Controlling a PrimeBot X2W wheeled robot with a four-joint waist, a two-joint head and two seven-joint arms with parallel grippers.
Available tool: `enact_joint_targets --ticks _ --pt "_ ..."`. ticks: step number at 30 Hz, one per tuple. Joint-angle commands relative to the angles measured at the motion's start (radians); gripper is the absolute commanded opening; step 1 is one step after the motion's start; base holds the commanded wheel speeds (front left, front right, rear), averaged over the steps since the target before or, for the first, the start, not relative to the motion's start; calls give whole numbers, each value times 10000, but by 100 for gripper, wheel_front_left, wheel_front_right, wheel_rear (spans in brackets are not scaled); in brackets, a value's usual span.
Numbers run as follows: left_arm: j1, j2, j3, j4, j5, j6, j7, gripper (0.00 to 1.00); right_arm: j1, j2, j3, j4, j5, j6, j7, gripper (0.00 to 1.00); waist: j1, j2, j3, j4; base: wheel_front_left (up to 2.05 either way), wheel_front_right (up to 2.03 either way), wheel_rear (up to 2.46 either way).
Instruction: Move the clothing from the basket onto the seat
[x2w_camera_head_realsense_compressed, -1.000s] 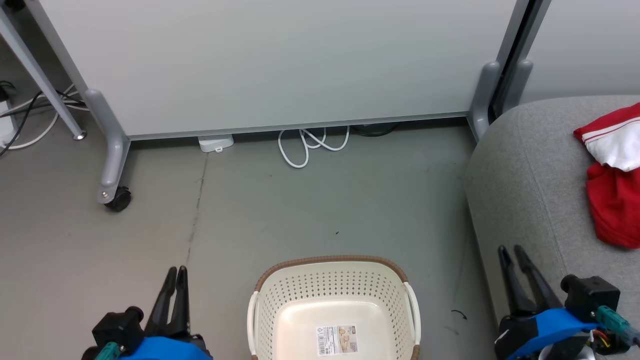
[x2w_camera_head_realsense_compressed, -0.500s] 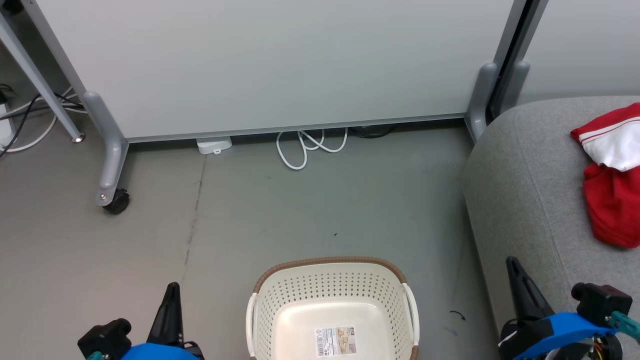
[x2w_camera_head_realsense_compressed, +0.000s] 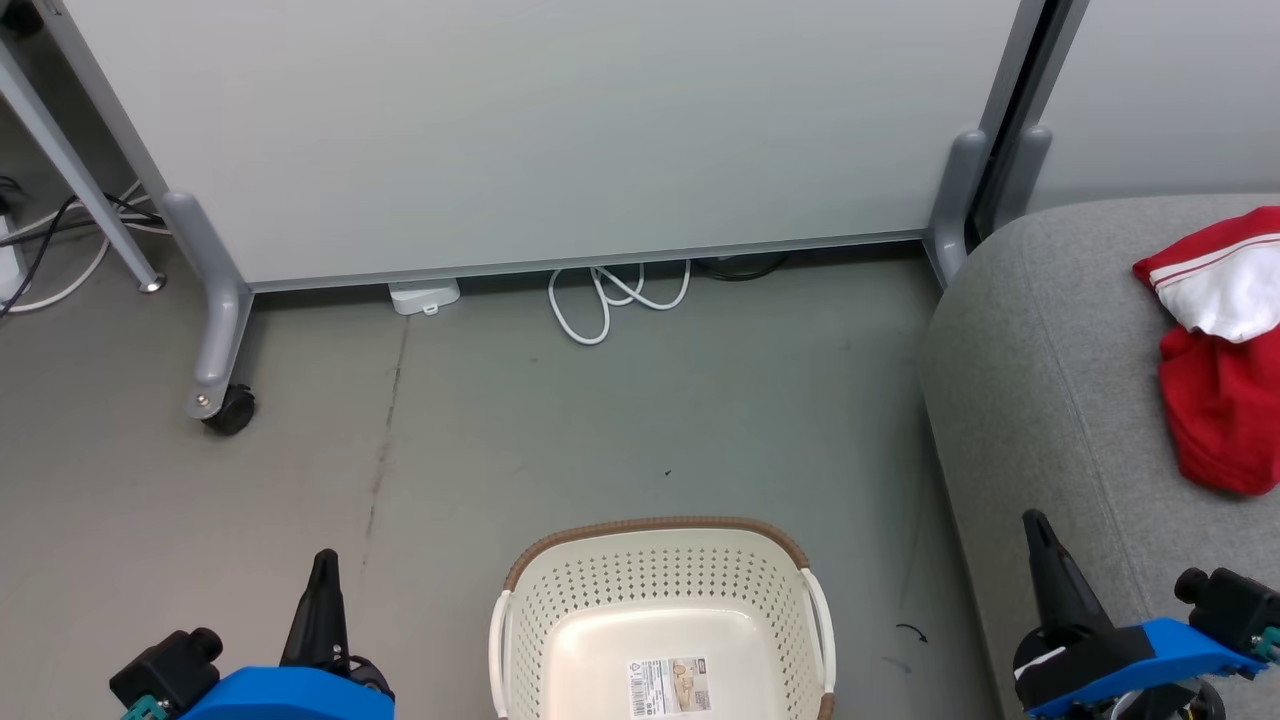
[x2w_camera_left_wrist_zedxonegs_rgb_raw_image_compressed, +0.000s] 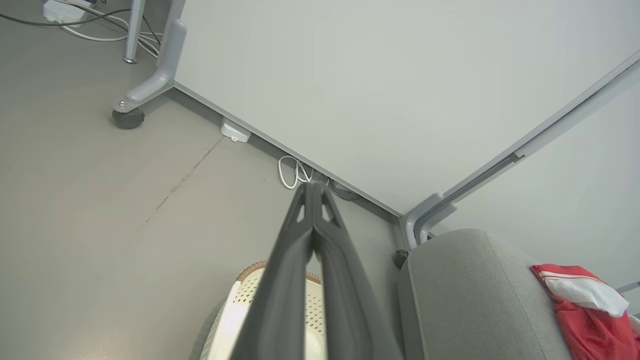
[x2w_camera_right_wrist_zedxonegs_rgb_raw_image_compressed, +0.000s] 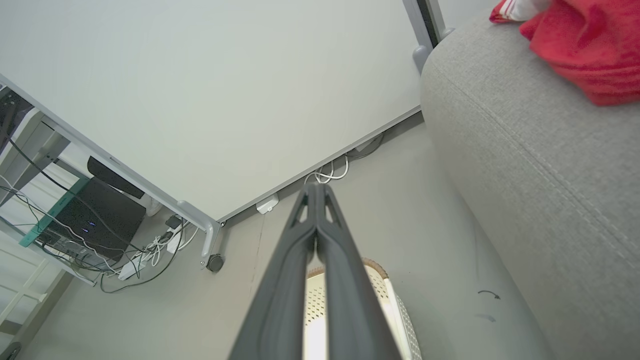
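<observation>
Grey floor (x2w_camera_head_realsense_compressed: 600, 420) fronts a pale wheeled partition (x2w_camera_head_realsense_compressed: 550, 130), with a white cable (x2w_camera_head_realsense_compressed: 605, 305) looped at its foot. At bottom centre stands the cream basket (x2w_camera_head_realsense_compressed: 655, 580), a label (x2w_camera_head_realsense_compressed: 668, 685) on its base. The grey seat (x2w_camera_head_realsense_compressed: 1050, 400) fills the right side, just beside the basket. The red-and-white clothing (x2w_camera_head_realsense_compressed: 1220, 400) lies crumpled on the seat, well apart from the basket. The left gripper (x2w_camera_head_realsense_compressed: 322, 560), left of the basket, has its fingers pressed together on nothing. The right gripper (x2w_camera_head_realsense_compressed: 1035, 525), over the seat's front edge, is likewise closed and empty.
</observation>
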Motion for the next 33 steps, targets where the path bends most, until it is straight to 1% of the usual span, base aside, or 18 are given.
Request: enact_joint_targets --ticks 1,19,33 --pt "-308 15 113 -195 -314 -4 67 0 -275 -29 -38 -153 374 1 41 0 0 -1 -6 -5 0 0 0" --pt "-492 -56 458 -480 -2541 -6 709 0 -433 -36 -140 -148 2856 2 424 0 0 -1 -91 -86 0 0 0" --pt "-628 -102 694 -668 -4013 -8 1137 0 -537 -42 -206 -141 4486 3 675 0 0 -1 -157 -148 0 0 0"
